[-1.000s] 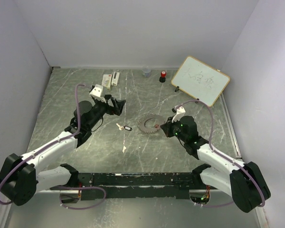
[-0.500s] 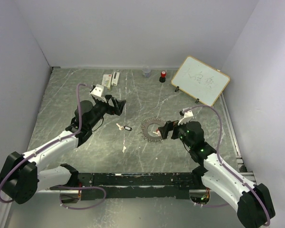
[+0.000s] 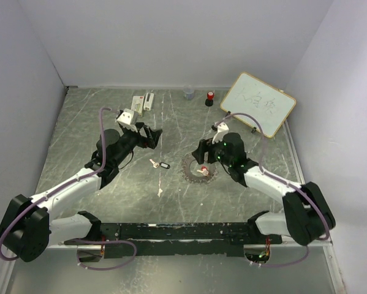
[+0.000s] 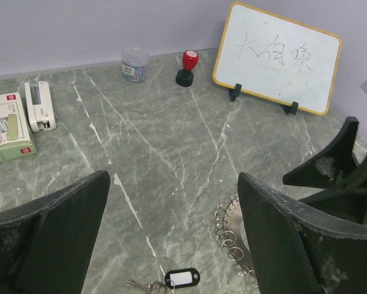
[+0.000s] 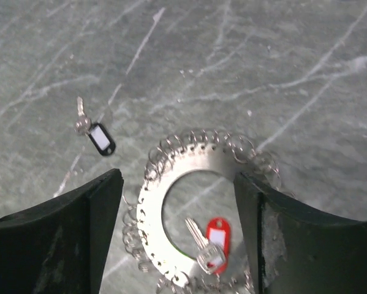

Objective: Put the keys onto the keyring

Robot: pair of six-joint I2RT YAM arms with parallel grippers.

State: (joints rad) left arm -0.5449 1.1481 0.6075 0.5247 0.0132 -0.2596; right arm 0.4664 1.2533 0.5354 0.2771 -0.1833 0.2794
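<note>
The keyring (image 5: 151, 215), a flat grey ring edged with small wire loops, lies on the marble top (image 3: 197, 174). A key with a red tag (image 5: 218, 237) rests over the ring's near inner edge (image 3: 203, 169); whether it is hooked on a loop I cannot tell. My right gripper (image 5: 178, 184) hovers open above the ring (image 3: 200, 155), holding nothing. The black-tagged key (image 5: 101, 138) lies loose left of the ring (image 3: 161, 164) (image 4: 182, 278). My left gripper (image 4: 171, 190) hangs open and empty just behind it (image 3: 152, 138), with the keyring's left rim (image 4: 230, 233) by its right finger.
A small whiteboard (image 3: 258, 103) stands at the back right. A red-topped black stamp (image 3: 210, 97) and a clear jar (image 3: 189, 92) sit along the back wall. A stapler (image 4: 37, 105) and a box (image 4: 5, 125) lie at the back left.
My right gripper went from shut at the ring's right edge to open, leaving the red-tagged key on the ring. The arm then swung over the ring's far side. The left arm stayed put.
</note>
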